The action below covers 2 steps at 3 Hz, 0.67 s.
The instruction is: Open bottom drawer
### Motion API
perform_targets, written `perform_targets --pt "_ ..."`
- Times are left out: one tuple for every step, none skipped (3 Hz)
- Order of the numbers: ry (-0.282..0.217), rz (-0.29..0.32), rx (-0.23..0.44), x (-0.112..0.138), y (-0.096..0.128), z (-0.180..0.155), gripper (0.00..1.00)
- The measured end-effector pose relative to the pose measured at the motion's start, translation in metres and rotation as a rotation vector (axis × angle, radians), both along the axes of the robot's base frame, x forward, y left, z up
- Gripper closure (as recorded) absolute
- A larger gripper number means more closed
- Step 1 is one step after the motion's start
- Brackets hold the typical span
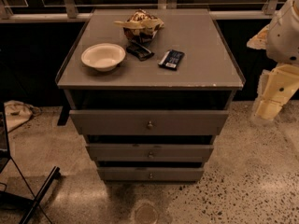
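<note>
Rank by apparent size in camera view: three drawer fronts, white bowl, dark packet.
1. top drawer front
2. middle drawer front
3. bottom drawer front; lower fronts sit farther from the camera, so real sizes are unsure
4. white bowl
5. dark packet
The gripper hangs at the right edge, apart from the drawers.

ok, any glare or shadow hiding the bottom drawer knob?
Camera view: dim, warm light overall; bottom drawer front evenly lit, knob visible, no glare; black shadow in the gaps above each drawer; gripper at the right edge, beside the cabinet, brighter than the rest.
</note>
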<state>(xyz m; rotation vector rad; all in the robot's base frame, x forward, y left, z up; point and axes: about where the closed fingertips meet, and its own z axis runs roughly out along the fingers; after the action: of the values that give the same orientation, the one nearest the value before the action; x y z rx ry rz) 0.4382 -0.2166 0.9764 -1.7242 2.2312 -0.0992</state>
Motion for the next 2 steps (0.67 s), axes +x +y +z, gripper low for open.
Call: perform_targets --pt "0.000 0.000 0.000 0.000 0.000 0.000 0.00" --pt "-0.064 0.013 -0.055 -0.006 0.014 0.030 0.00"
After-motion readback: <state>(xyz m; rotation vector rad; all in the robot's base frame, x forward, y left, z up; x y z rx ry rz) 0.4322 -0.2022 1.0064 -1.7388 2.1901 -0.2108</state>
